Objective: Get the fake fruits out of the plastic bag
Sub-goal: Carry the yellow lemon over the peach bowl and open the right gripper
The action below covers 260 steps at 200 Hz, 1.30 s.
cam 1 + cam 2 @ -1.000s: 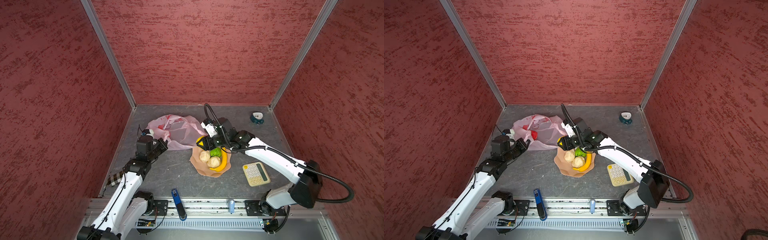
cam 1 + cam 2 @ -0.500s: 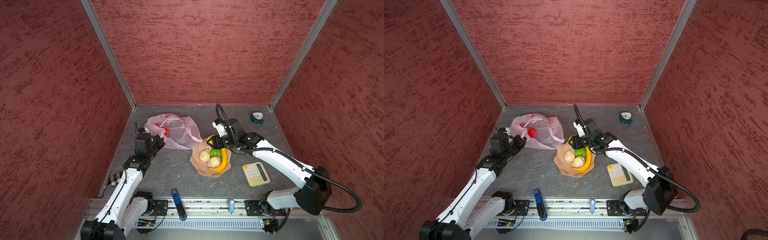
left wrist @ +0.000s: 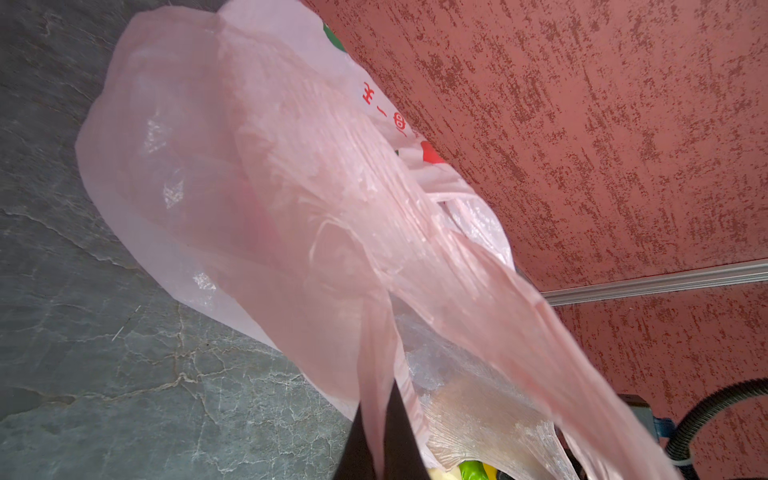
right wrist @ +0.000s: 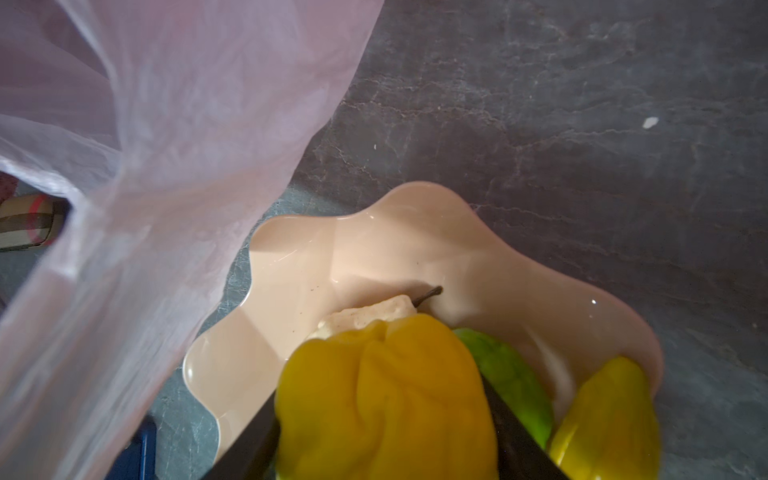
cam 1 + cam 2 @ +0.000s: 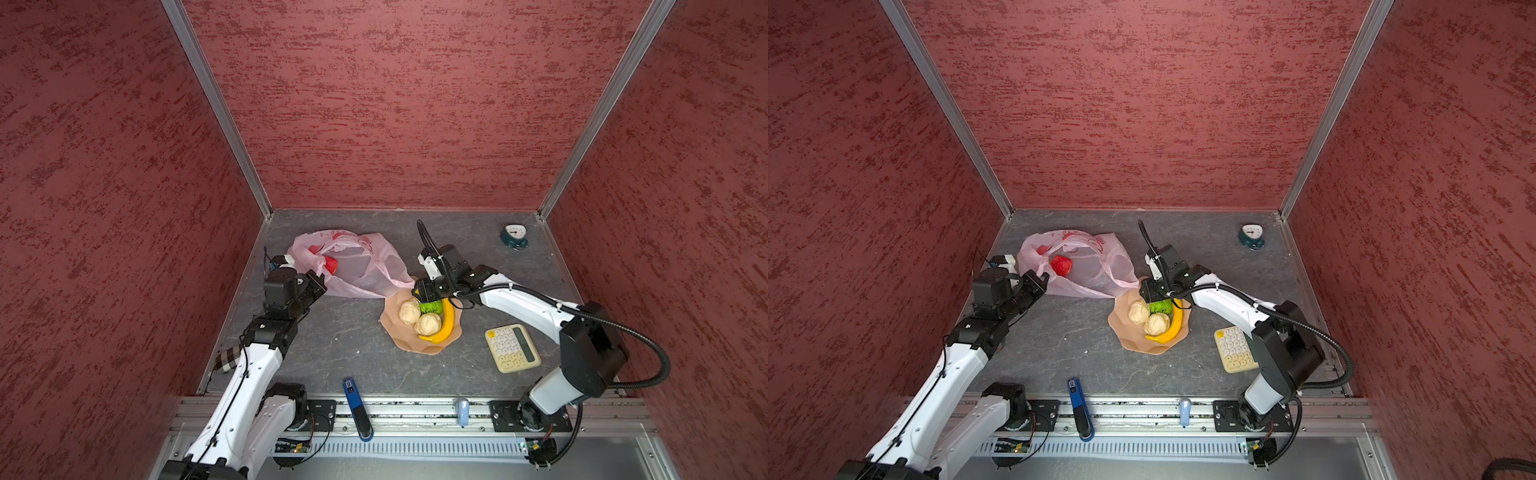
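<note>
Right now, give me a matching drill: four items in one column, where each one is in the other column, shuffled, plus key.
1. red fruit
2. small yellow fruit
3. banana
4. calculator

A. lying in the bowl
B. on the table, apart from the bowl
C. in the plastic bag
D. gripped by the right gripper

Pairs: 1-C, 2-D, 3-A, 4-B

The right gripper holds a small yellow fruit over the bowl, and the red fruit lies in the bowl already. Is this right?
Not quite: the red fruit lies inside the plastic bag, not in the bowl, as both top views show. The right gripper does hold the small yellow fruit over the bowl.
</note>
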### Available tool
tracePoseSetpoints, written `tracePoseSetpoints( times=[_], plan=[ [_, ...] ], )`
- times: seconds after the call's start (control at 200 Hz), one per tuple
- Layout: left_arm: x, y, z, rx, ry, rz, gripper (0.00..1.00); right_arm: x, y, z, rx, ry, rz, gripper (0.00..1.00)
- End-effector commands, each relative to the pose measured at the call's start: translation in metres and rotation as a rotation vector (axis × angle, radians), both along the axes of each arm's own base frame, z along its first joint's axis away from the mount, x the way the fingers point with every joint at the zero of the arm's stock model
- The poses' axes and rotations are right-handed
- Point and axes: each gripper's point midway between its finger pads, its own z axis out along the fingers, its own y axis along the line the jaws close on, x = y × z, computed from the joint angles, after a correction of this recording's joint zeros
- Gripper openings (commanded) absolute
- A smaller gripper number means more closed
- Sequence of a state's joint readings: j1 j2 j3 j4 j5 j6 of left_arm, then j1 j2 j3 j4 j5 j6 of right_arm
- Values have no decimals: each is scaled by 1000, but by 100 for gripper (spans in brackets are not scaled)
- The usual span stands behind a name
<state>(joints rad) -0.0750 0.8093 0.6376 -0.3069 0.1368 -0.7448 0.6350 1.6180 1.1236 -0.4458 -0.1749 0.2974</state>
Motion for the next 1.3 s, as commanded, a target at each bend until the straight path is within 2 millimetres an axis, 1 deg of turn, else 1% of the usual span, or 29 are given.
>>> tracePoseSetpoints(
  times=[0.0,0.08,0.336,0.506,0.676,0.947,1.297],
  plan=[
    [-4,2,8,13,-12,-11,6,20,0,3,-12,-70,-18,35],
    [-5,2,8,9,-13,-15,6,23,2,-3,-20,-61,-17,35],
    [-7,-1,-5,-17,7,-22,7,27,6,-16,-29,-46,-12,39],
    [-7,-2,-7,-22,9,-27,7,29,6,-18,-30,-48,-14,43],
    [-6,-3,-9,-27,13,-31,7,30,7,-22,-31,-41,-13,49],
    [-5,-4,-13,-36,18,-33,7,31,7,-26,-36,-38,-20,53],
    [-6,-4,-17,-35,27,-34,6,34,7,-29,-41,-34,-25,62]
  ],
)
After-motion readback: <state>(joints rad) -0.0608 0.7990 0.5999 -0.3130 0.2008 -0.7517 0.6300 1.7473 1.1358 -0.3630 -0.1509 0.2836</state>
